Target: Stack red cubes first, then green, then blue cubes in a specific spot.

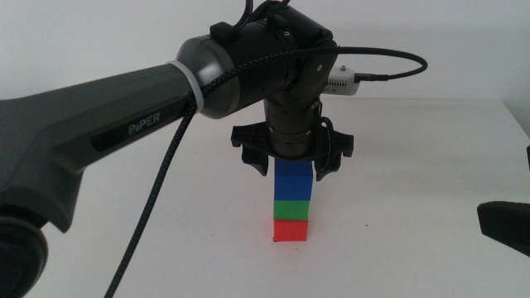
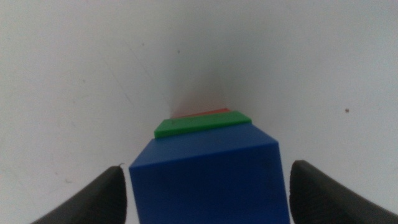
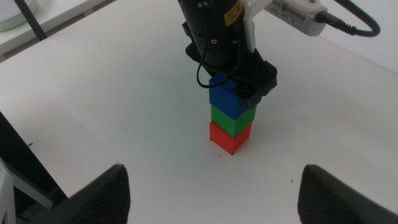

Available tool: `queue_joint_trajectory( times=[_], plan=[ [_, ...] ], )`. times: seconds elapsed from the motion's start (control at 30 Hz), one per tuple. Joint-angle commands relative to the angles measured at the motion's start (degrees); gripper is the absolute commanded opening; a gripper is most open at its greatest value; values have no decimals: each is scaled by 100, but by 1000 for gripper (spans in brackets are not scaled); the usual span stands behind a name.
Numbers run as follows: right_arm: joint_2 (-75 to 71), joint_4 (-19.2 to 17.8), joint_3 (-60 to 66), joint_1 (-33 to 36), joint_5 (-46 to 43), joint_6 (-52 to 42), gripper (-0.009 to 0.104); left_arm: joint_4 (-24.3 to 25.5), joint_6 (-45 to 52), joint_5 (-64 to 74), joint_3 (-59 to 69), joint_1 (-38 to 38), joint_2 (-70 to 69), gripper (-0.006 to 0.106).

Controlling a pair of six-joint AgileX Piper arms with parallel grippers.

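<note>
A red cube (image 1: 291,229) stands on the white table (image 1: 414,165) with a green cube (image 1: 292,209) on it and a blue cube (image 1: 293,184) on top, in one upright stack. My left gripper (image 1: 291,169) hangs straight over the stack. It is open, with one jaw on each side of the blue cube (image 2: 208,180) and a gap on both sides. The green cube (image 2: 202,124) and a sliver of the red cube (image 2: 202,114) show below. My right gripper (image 3: 214,193) is open and empty, waiting at the near right (image 1: 505,225). The stack hides the marked spot.
The left arm's thick grey body (image 1: 108,124) and its braided cable (image 1: 161,190) cross the left half of the middle view. A white camera box (image 1: 344,83) with a black cable sits on the arm's wrist. The table's far edge (image 1: 464,101) runs behind.
</note>
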Motion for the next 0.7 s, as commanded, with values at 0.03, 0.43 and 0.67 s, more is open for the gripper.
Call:
queue_joint_trajectory(
  times=[0.03,0.43,0.67],
  plan=[
    [-28,-14,19,-29,-91,-17,92,13,272,95,-188,-9,-94,89],
    [-28,-14,19,-29,-91,-17,92,259,2021,95,-702,104,-1887,91],
    [-28,-14,19,-29,-91,-17,92,572,3637,95,-691,133,-3126,91]
  ],
)
